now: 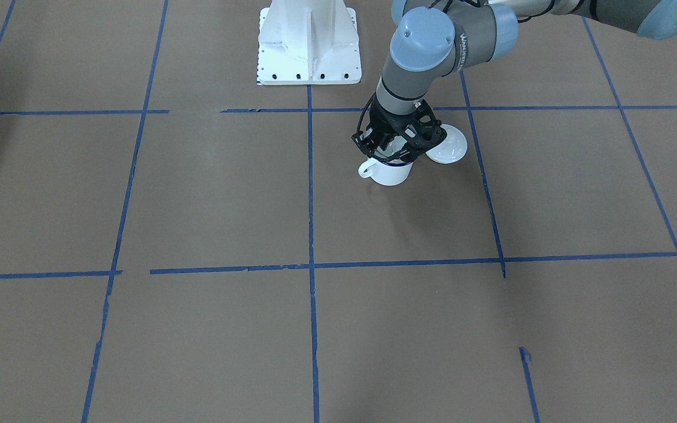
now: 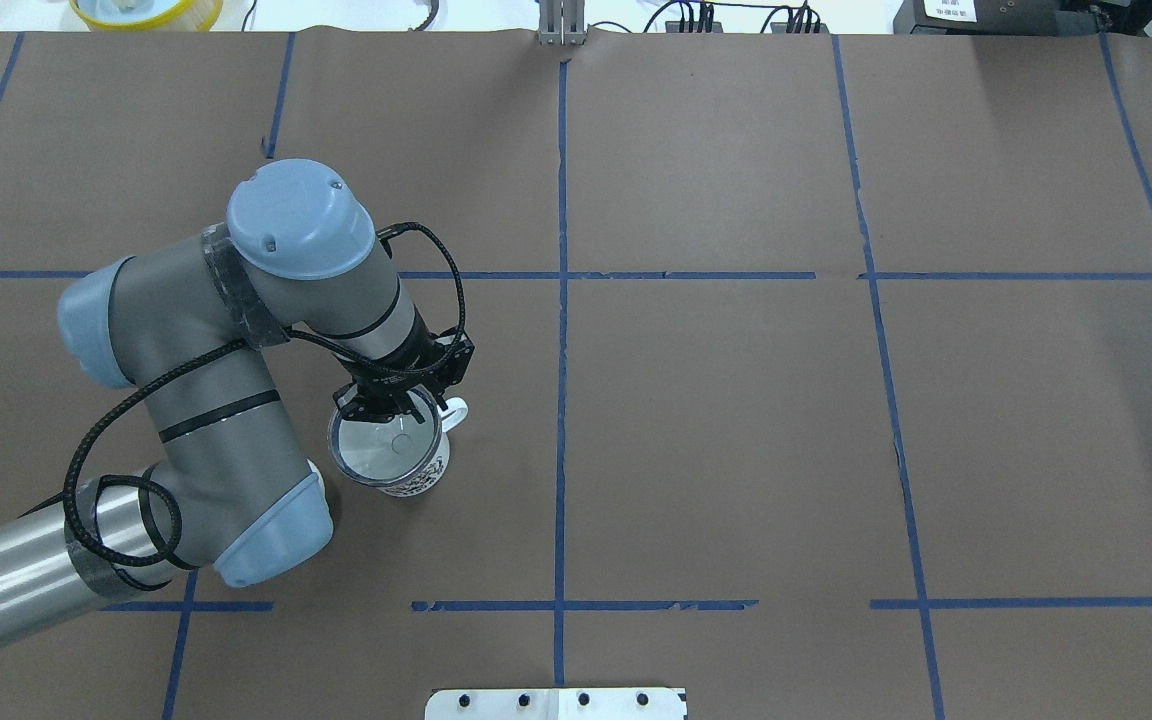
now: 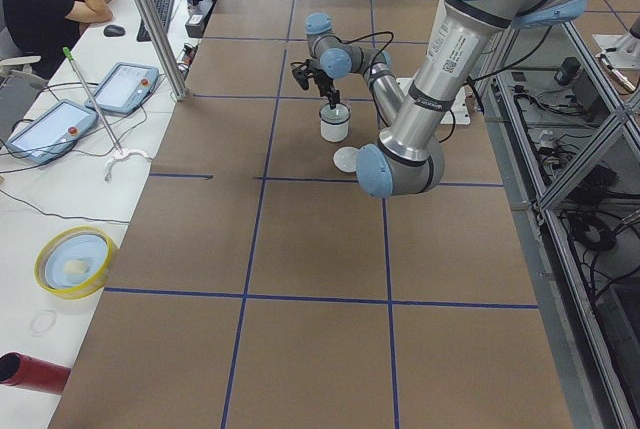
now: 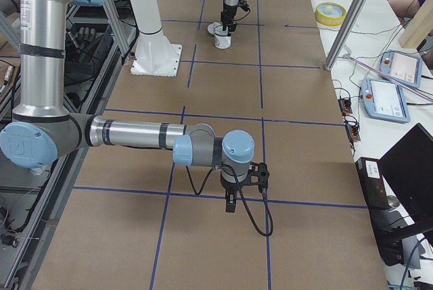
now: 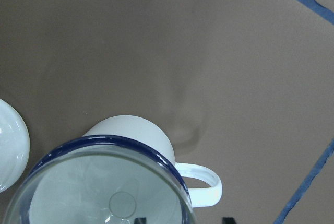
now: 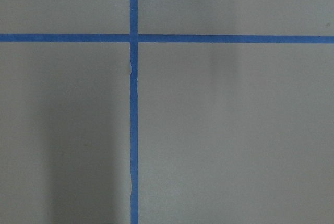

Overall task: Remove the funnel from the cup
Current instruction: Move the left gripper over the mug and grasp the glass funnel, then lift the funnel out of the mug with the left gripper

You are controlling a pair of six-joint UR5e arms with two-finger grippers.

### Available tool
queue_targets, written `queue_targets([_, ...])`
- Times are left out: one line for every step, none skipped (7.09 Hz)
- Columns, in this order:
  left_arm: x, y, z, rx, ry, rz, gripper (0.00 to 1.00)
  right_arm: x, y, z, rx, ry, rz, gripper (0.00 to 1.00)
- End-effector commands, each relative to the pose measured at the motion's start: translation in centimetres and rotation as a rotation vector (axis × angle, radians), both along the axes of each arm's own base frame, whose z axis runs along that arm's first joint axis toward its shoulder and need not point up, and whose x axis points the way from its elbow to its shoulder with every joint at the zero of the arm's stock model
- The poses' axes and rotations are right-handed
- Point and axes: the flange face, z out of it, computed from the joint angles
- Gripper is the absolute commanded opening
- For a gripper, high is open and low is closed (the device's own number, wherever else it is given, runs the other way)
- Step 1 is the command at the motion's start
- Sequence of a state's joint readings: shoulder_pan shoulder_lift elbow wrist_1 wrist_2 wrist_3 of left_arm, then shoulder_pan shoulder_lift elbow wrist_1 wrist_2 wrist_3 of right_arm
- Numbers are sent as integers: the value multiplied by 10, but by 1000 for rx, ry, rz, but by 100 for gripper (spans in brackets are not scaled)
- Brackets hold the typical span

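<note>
Left arm's black two-finger gripper is down over the white enamel mug with the dark blue rim, at the rim's 1 o'clock edge in the overhead view.

Wrist cam shows two dark fingertips at the bottom edge. One is inside the mouth and one outside by the handle, with a wide gap between them. The jaws are spread astride the rim and are not clamped on anything.

The small clear plastic funnel is seated in the mug's mouth. Its wide cone fills the opening and its rim stands just above the blue rim, with the spout hole dead centre. The mug stands upright on the brown paper-covered table. Its white loop handle points to 2 o'clock in the overhead view.

A white round lid lies flat just beside the mug, at 2 o'clock of it in the front view. I can't tell whether they touch.

The right arm is well apart, at the far end of the table. Its gripper points straight down over a blue tape line and is wide open. Its wrist cam shows only a tape cross.

- **Writing on the arm:** grey lettering on the left arm's wrist starts "UNIVE" and is cut off by the curve.
- **Print on the mug:** there is dark print on the mug's near side, too small to read.

The white robot base plate is at 11 o'clock of the mug in the front view.
</note>
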State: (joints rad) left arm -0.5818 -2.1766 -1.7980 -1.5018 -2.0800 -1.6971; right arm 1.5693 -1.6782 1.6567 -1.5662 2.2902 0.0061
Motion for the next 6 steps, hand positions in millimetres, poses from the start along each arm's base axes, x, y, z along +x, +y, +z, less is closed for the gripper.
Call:
queue_targets([-2,2,-6,6,11,2,0,0,0,0,0,0,0,100])
queue_targets([-15,4,-17,21,30,-8,0,0,0,0,0,0,0,100])
queue_targets([-34,-5,-27,28,34,-38,0,0,0,0,0,0,0,100])
queue_targets([-60,-4,-48,35,32,-66,0,0,0,0,0,0,0,100])
queue_targets([-105,-13,-70,68,73,-127,0,0,0,1,-2,0,0,100])
queue_targets([-132,-33,-77,78,87,-184,0,0,0,0,0,0,0,100])
